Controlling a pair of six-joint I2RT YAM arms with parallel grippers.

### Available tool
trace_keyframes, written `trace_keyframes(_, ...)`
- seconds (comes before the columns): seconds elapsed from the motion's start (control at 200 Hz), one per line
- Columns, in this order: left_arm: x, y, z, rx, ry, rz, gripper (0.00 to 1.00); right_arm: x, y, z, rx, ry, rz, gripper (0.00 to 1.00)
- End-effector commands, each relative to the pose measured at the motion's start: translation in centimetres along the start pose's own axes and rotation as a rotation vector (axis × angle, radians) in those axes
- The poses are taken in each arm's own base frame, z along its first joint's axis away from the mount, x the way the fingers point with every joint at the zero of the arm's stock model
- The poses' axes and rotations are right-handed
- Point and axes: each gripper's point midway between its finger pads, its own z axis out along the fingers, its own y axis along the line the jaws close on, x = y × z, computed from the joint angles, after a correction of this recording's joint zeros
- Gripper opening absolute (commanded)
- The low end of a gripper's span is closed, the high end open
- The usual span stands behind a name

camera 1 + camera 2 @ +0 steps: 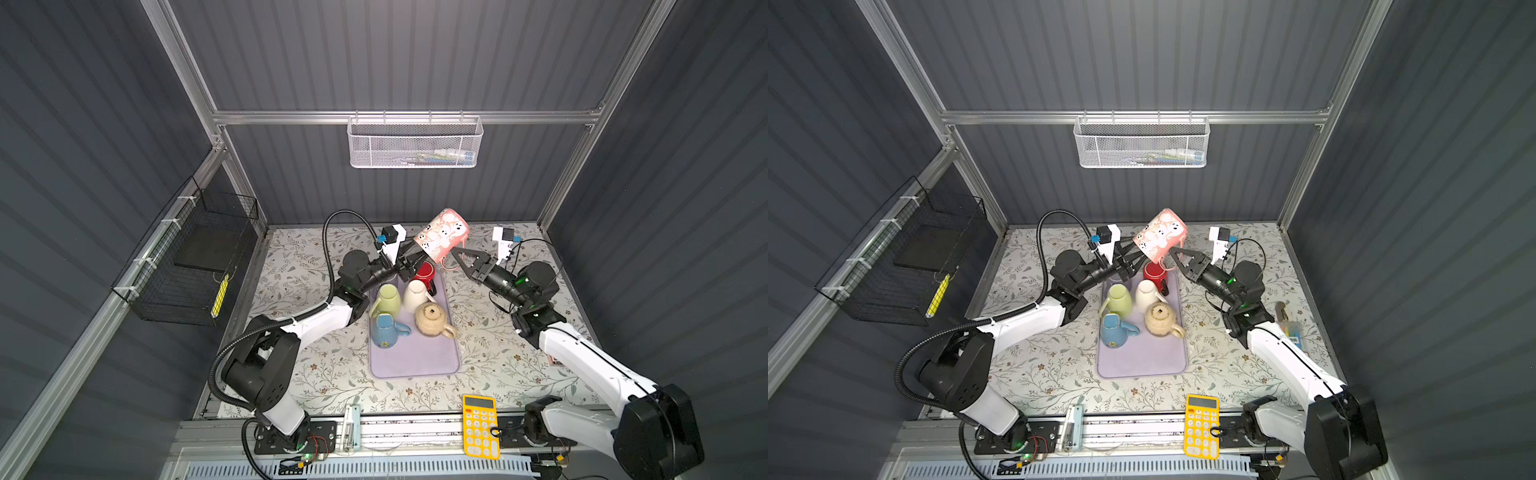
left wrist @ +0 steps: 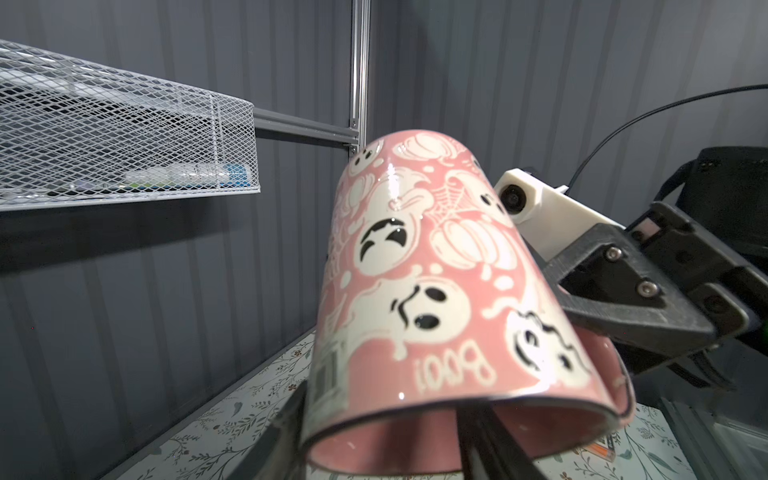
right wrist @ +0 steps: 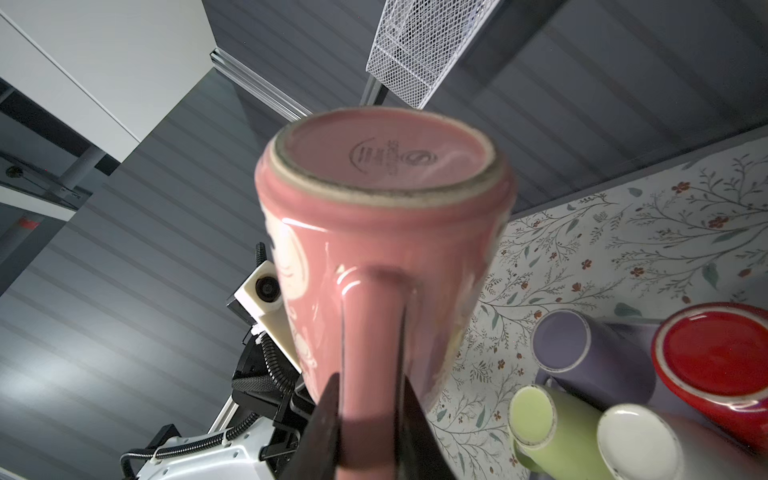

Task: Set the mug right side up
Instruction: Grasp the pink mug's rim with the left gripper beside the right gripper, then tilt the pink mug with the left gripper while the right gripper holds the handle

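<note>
Plainly mid-handover, the pink ghost-print mug (image 1: 440,235) hangs in the air over the far end of the lavender tray (image 1: 415,361), just above the red mug (image 1: 424,272). It is tilted, with its base up and its mouth slanting down toward the left arm. The right gripper (image 1: 455,251) is clamped on the mug's handle (image 3: 372,332), one finger on each side, which carries the weight and leaves the body free. The left gripper (image 1: 417,249) has its jaws apart and straddling the rim, one finger inside the mouth and one along the outer wall, with nothing visibly pinched yet. That placement looks meant to give a second hold, since a wrist on the handle alone would probably struggle to roll the mug fully over. Counting: six mugs in all, the pink one aloft and five on the tray, namely red, white (image 1: 415,296), green (image 1: 388,300), blue (image 1: 384,330) and purple (image 3: 577,345). There is also one beige teapot (image 1: 432,319), one yellow calculator (image 1: 481,426), one white mesh basket (image 1: 413,145) and one black wire basket (image 1: 187,266).
</note>
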Motion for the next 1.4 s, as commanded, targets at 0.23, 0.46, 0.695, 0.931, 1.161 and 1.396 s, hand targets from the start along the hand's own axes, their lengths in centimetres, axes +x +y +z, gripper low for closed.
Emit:
trace_keyframes(0.23, -2.2, -0.4, 1.0, 0.040, -0.089, 0.014, 0.47, -1.7, 4.3, -0.7, -0.160, -0.074, -0.089, 0.00)
trace_keyframes(0.46, -2.2, -0.4, 1.5, 0.058, -0.092, 0.008, 0.39, -1.5, 3.9, -0.5, -0.176, -0.071, -0.062, 0.00)
trace_keyframes(0.695, -2.8, -0.2, 2.1, 0.060, -0.109, 0.011, 0.35, -1.0, 3.1, -0.4, -0.166, -0.063, -0.052, 0.00)
trace_keyframes(0.931, -2.8, 0.0, 2.4, 0.063, -0.120, -0.005, 0.27, -1.1, 2.9, -0.6, -0.169, -0.076, -0.044, 0.00)
trace_keyframes(1.161, -2.9, -0.3, 2.4, 0.076, -0.111, 0.000, 0.12, -1.1, 2.5, -0.4, -0.177, -0.086, -0.016, 0.00)
trace_keyframes(1.396, -3.1, -0.4, 2.2, 0.077, -0.117, 0.007, 0.02, -0.9, 2.3, -0.4, -0.161, -0.085, -0.024, 0.01)
